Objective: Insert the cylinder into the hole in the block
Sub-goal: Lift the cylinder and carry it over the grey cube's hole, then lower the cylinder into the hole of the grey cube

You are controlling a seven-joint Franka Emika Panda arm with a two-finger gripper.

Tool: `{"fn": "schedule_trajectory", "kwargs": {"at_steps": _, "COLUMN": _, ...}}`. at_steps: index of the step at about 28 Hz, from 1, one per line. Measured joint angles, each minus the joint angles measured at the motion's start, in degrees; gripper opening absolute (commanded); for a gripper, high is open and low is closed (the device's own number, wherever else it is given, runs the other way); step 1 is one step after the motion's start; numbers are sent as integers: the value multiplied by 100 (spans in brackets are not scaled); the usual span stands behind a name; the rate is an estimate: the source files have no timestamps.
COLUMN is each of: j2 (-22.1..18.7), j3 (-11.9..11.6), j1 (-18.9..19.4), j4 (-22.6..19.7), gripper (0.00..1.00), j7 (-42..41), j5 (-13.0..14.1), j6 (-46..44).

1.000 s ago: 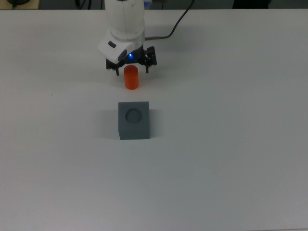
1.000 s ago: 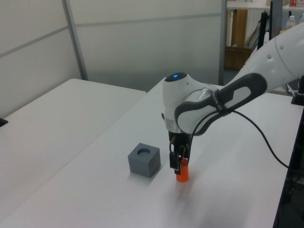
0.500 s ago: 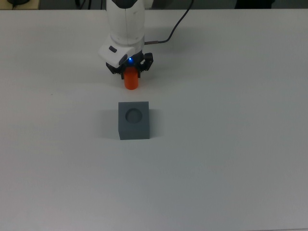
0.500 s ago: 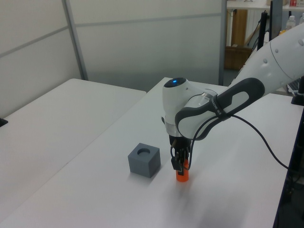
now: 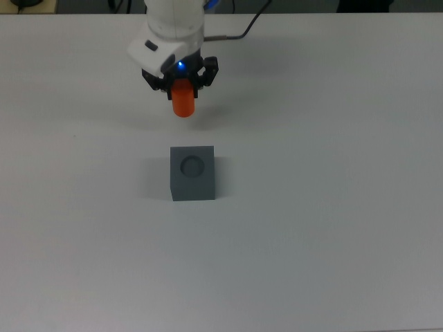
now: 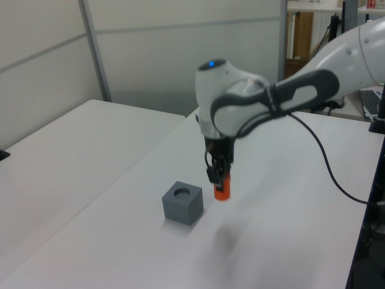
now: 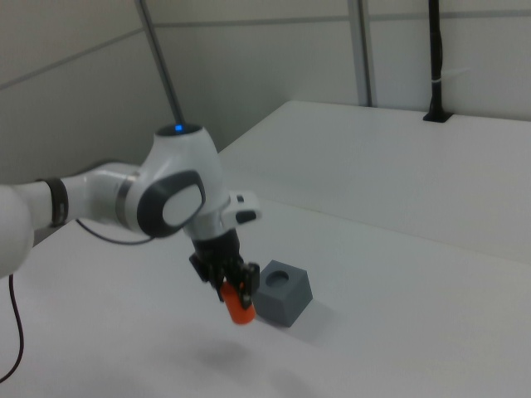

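The orange cylinder (image 5: 183, 100) (image 6: 222, 190) (image 7: 240, 308) hangs in the air above the white table, upright, with my gripper (image 5: 181, 84) (image 6: 219, 179) (image 7: 234, 290) shut on its upper part. The dark grey block (image 5: 192, 172) (image 6: 182, 202) (image 7: 283, 292) rests on the table with its round hole (image 5: 192, 165) (image 6: 181, 193) (image 7: 280, 277) facing up. In the top view the cylinder is above the block in the picture, a short way off and slightly to the left. In the left view it floats just right of the block, higher than the block's top.
A black cable (image 5: 252, 33) trails from the arm across the table's far side. The white table (image 5: 311, 207) spreads wide around the block. A second white table (image 6: 54, 156) stands beyond a gap in the left view.
My gripper closed on the cylinder while it stood on the table, then rose with it. The cylinder now hangs off the surface; the block has not moved.
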Motion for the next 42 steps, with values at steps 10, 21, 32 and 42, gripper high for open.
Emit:
{"fn": "schedule_trajectory", "kwargs": {"at_steps": 10, "j2": 495, "j3": -367, "j1": 269, "j4": 1300, "gripper": 2, "j7": 932, "j5": 0, "j6": -154}}
{"fn": "schedule_trajectory", "kwargs": {"at_steps": 21, "j2": 1461, "j3": -385, "j1": 400, "j4": 2056, "gripper": 3, "j7": 1187, "j5": 1, "j6": -154}}
{"fn": "schedule_trajectory", "kwargs": {"at_steps": 32, "j2": 1757, "j3": -383, "j1": 448, "j4": 2187, "gripper": 5, "j7": 1187, "j5": 1, "j6": -18}}
{"fn": "schedule_trajectory", "kwargs": {"at_steps": 42, "j2": 1817, "j3": -325, "j1": 468, "j4": 2208, "gripper": 7, "j7": 1187, "j5": 0, "j6": 33}}
